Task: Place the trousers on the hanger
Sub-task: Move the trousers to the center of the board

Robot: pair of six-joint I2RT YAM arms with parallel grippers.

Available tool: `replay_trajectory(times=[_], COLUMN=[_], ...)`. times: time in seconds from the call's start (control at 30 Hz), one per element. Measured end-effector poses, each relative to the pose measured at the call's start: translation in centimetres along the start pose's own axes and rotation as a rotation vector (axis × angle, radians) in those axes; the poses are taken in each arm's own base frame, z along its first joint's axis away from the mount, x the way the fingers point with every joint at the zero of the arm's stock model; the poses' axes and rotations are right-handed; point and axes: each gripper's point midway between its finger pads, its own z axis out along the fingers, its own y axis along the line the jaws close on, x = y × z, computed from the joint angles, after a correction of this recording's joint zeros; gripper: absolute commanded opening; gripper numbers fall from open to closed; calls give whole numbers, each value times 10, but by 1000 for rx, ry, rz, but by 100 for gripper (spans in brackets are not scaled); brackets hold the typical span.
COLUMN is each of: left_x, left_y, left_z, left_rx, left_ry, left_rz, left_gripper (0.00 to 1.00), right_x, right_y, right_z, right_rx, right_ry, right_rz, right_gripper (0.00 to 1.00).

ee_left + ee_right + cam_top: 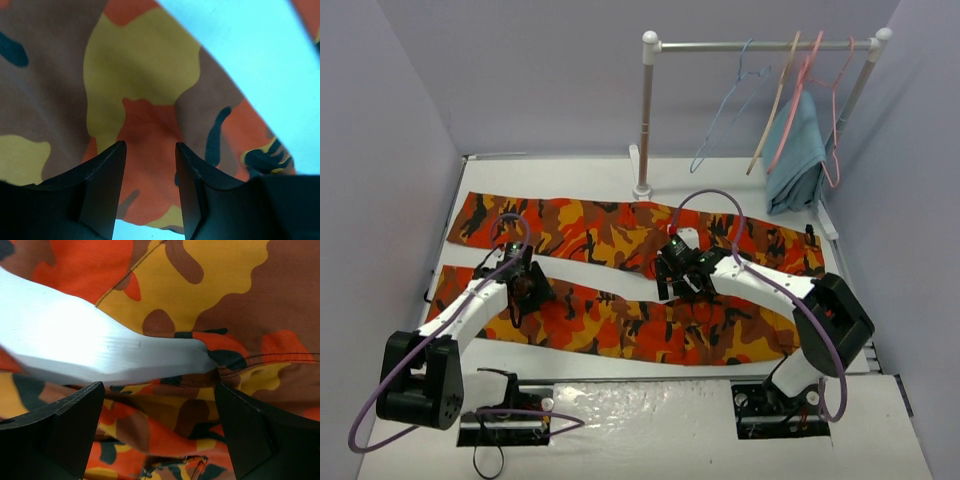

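Note:
The camouflage trousers lie flat on the white table, both legs stretching left and the waist at the right. My left gripper sits low over the near leg's upper edge. In the left wrist view its jaws stand partly apart over the orange and yellow cloth, pinching nothing. My right gripper is at the crotch where the legs split. It is wide open over rumpled fabric. The light-blue wire hanger hangs on the rail at the back.
A white rack stands at the back with a tan wooden hanger, a pink hanger and a teal cloth on it. A bare wedge of table shows between the two legs. Grey walls close both sides.

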Motion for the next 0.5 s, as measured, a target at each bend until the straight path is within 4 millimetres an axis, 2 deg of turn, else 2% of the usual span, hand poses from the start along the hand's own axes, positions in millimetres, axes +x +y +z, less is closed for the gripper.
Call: replay_trajectory(times=[0.13,0.2,0.37,0.5], left_x=[11,13,15,14], left_y=[2,3,4,4], left_z=[3,5,9,10], left_rx=[-12,-17,-31,-32], left_ry=[18,21,26,26], left_rz=[11,13,15,12], left_gripper=[41,41,41,41], right_x=[16,18,0,-24], right_y=[-7,-5,1,2], right_z=[18,25,38,51], right_rx=[39,42,20,8], right_ry=[39,43,6,-37], right_rz=[-16,-17,19,69], right_gripper=[94,95,95,95])
